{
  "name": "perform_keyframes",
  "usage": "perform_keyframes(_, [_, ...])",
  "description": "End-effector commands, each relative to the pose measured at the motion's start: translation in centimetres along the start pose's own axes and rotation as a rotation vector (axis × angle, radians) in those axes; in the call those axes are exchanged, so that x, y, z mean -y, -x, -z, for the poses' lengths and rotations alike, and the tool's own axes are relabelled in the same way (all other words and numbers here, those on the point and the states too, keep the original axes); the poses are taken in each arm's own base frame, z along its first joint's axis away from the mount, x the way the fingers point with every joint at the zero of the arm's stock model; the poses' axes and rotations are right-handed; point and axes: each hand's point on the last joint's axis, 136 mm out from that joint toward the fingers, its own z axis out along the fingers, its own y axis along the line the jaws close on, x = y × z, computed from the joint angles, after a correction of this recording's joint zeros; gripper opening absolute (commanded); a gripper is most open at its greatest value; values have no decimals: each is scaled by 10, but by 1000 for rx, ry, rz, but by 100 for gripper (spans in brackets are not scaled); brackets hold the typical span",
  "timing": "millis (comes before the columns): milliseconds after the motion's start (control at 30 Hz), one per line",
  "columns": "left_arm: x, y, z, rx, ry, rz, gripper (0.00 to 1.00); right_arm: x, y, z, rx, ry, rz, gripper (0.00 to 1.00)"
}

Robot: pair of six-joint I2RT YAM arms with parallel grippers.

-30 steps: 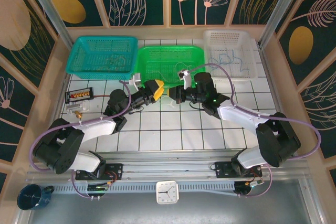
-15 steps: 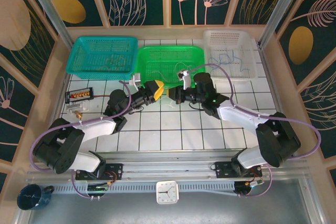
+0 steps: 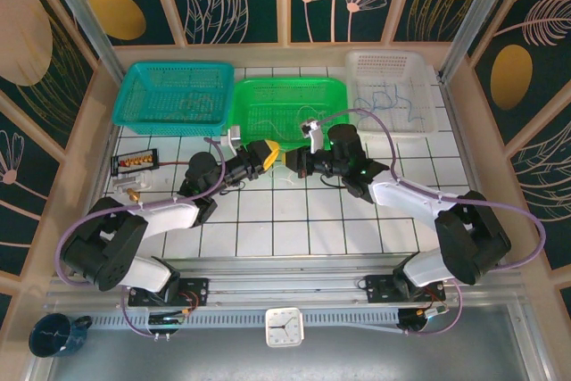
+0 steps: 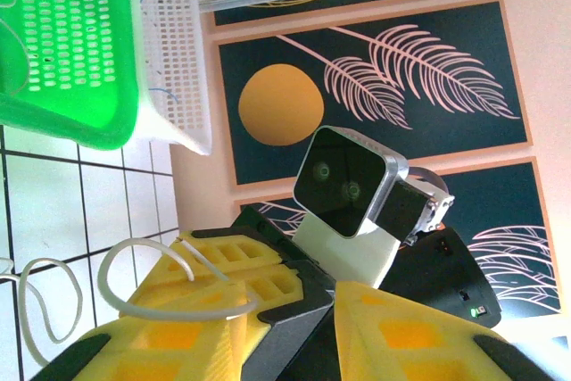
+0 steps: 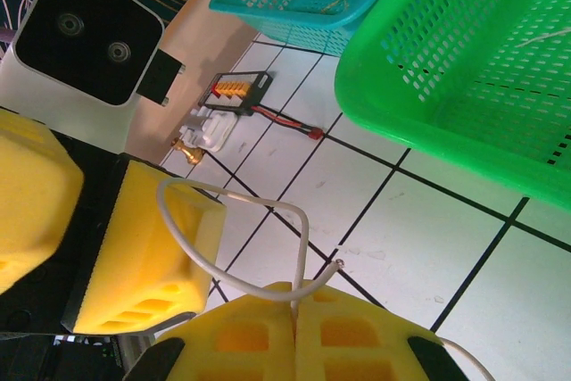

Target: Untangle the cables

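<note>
My right gripper (image 3: 293,163) (image 5: 294,296) is shut on a thin pale cable (image 5: 302,236) above the tiled table, just in front of the green basket. From the pinch, the cable loops out over one yellow finger (image 5: 143,256) of my left gripper (image 3: 268,151) (image 4: 285,310). The two grippers meet tip to tip. The left jaws stand apart with a dark gap, and the right gripper's fingertips sit at that gap. In the left wrist view the same cable (image 4: 182,313) curls across my left finger. More thin cables lie in the baskets.
Three baskets line the back: teal (image 3: 134,78) with yellowish strands, green (image 3: 245,86) with a pale strand, white (image 3: 426,109) with blue and pale strands. A black connector block (image 3: 134,161) (image 5: 236,88) and a small brass part (image 3: 132,194) lie at the left. Wooden walls enclose the table.
The left jaws have narrowed and the left gripper has stayed about in place by the right gripper. The right gripper keeps its hold on the pale cable, shifted slightly left.
</note>
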Motion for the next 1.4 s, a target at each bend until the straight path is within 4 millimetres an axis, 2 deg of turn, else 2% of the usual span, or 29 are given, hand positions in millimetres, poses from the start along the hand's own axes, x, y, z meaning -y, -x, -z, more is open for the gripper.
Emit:
perform_keyframes(0, [6,2,-1,16,-32,-36,29,-17,23,7,73,23,44,0])
perform_keyframes(333, [1,3,-1,24,-23,-40,16,-18,24,11,83,14,49,0])
perform_keyframes(500, [9,6,-3,30,-42,-58,0,-16,21,11,78,8,50,0])
perform_keyframes(700, [44,12,-9,40,-106,-100,0,-4,6,8,60,-16,36,0])
perform_keyframes(900, [87,16,-13,39,-183,-138,0,11,-13,4,52,-29,15,31])
perform_keyframes(967, [101,16,-14,37,-208,-150,0,15,-19,2,50,-28,5,36])
perform_keyframes(1233, [142,18,-16,29,-271,-198,0,26,-31,-8,43,-26,-28,37])
perform_keyframes(1367, [152,19,-18,25,-283,-209,0,28,-30,-10,49,-30,-27,41])
